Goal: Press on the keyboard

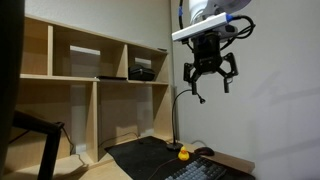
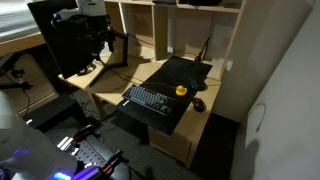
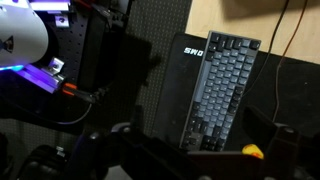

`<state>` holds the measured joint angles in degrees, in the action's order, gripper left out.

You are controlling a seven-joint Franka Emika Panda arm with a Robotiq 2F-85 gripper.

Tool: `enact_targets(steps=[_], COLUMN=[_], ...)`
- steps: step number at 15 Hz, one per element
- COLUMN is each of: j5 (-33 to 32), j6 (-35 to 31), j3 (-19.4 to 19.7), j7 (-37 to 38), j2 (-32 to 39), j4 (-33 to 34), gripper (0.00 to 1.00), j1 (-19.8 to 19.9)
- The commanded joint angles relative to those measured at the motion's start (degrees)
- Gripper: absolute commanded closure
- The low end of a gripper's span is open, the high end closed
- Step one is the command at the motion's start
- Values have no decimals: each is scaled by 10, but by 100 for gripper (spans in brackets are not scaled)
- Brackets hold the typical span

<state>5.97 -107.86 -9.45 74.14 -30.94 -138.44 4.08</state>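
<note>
The keyboard (image 2: 150, 99) is dark with grey-blue keys and lies on a black mat (image 2: 172, 72) on the desk. It also shows in the wrist view (image 3: 222, 90) and partly at the bottom of an exterior view (image 1: 205, 172). My gripper (image 1: 210, 75) hangs high above the desk, well clear of the keyboard, with its fingers spread open and nothing in them. In the wrist view the dark fingers (image 3: 200, 150) frame the lower edge, with the keyboard far below between them.
A small yellow object (image 2: 181, 91) sits on the mat beside the keyboard, also seen in the wrist view (image 3: 253, 152). A black mouse (image 2: 199, 104) lies near it. Wooden shelves (image 1: 95, 60) stand behind the desk, and a gooseneck stand (image 1: 176, 110) rises from it.
</note>
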Motion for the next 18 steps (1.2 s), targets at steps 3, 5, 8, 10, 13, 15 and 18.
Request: enact_targets(steps=[3,5,8,10,13,15,18], j5=[-9,15,-9,-8,-8,-29,-6], j6=[58,37,9,14,14,17,19], j3=[-51,-59,-71,-54,-49,-54,-34], j7=[90,163,287,276,309,330,416], j2=[26,81,111,86,116,117,139], j4=[83,126,156,136,158,162,174], gripper=[0,0,0,0,0,0,0], j1=[-19,-14,-9,-36,-37,-31,-19])
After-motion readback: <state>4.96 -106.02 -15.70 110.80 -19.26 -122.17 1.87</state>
